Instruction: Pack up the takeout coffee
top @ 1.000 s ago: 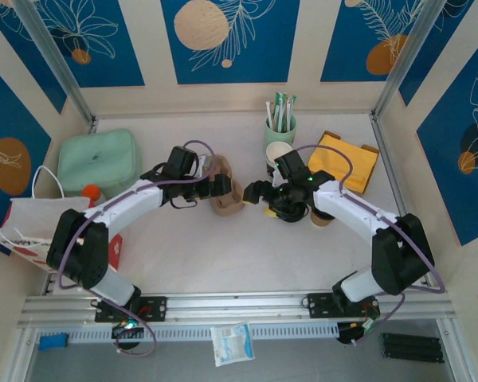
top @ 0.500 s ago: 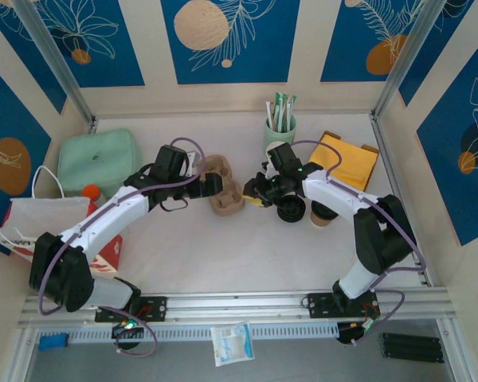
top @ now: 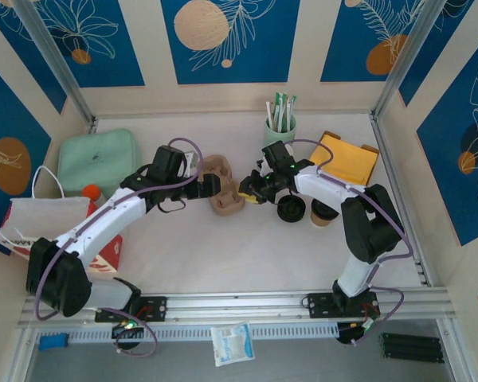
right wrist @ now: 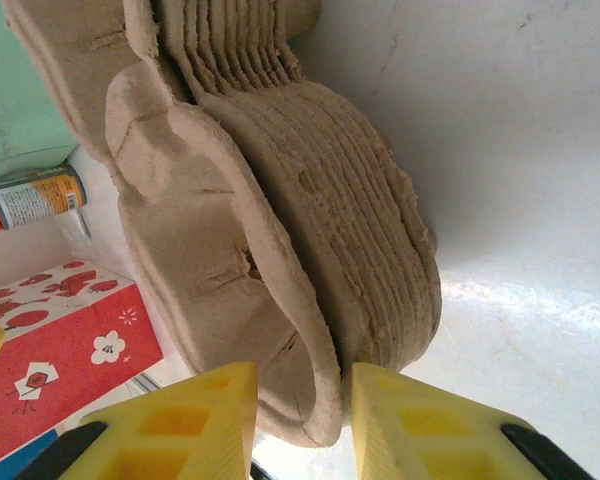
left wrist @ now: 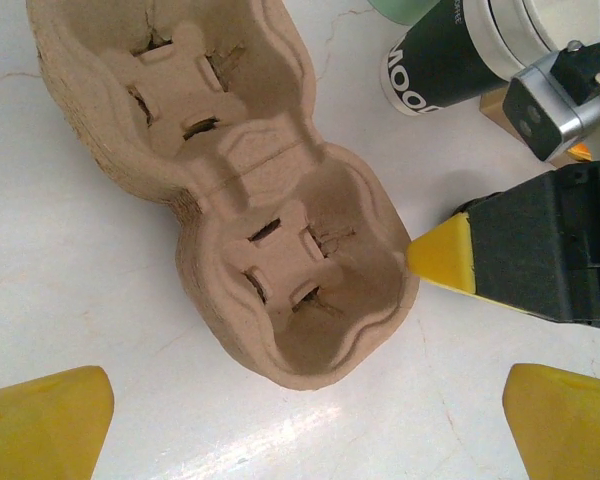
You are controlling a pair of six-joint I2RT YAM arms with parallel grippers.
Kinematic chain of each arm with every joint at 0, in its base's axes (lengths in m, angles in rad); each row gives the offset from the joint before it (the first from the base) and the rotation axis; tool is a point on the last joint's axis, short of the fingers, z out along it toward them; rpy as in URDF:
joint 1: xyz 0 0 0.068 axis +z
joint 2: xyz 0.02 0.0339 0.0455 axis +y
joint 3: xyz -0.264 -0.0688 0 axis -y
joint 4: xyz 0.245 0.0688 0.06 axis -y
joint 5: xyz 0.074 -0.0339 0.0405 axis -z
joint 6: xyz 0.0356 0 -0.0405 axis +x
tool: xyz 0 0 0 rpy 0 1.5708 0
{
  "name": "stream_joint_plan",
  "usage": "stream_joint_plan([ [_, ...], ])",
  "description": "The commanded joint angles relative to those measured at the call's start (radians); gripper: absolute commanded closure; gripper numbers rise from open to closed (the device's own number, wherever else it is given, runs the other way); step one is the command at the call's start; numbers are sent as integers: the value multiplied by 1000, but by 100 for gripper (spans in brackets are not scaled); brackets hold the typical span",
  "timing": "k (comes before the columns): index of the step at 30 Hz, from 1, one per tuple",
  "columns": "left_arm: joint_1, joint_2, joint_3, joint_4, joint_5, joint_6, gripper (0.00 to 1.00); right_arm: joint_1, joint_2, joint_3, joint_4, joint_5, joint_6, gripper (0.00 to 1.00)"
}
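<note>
Two right claw (right wrist: 302, 405) fingers (right wrist: 185, 420) flank a rough, moulded pulp carrier (right wrist: 350, 240).

Tan pulp carrier (left wrist: 250, 200), yellow-tipped right claw (right wrist: 302, 420), red berry-printed box (right wrist: 70, 340), mint green pouch (top: 98, 161).

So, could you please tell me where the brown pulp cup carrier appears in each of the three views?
Top external: the pulp cup carrier sits near the picture's centre, just left of the right gripper.
Left wrist: it runs from upper left to centre, wells facing the camera.
Right wrist: seen edge-on as a stack across the middle.
Shared landmark: the right gripper, whose yellow fingertip meets the carrier's rim.
</note>
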Motion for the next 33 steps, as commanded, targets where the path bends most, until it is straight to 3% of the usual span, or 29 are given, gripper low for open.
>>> stream_joint_plan([
  [1, 8, -17, -2, -25, -12, 19, 1, 9, 18, 25, 11, -31, 9, 70],
  [16, 10, -20, -8, -25, -9, 16, 1, 7, 45, 35, 29, -46, 11, 78],
  [24, 10, -20, -10, -24, -8, 13, 1, 8, 52, 31, 47, -54, 15, 87],
  [29, 9, -20, -10, -24, -3, 10, 1, 7, 56, 27, 63, -66, 19, 99],
  [33, 10, -20, -13, -21, -1, 4, 1, 0, 52, 26, 70, -87, 23, 100],
])
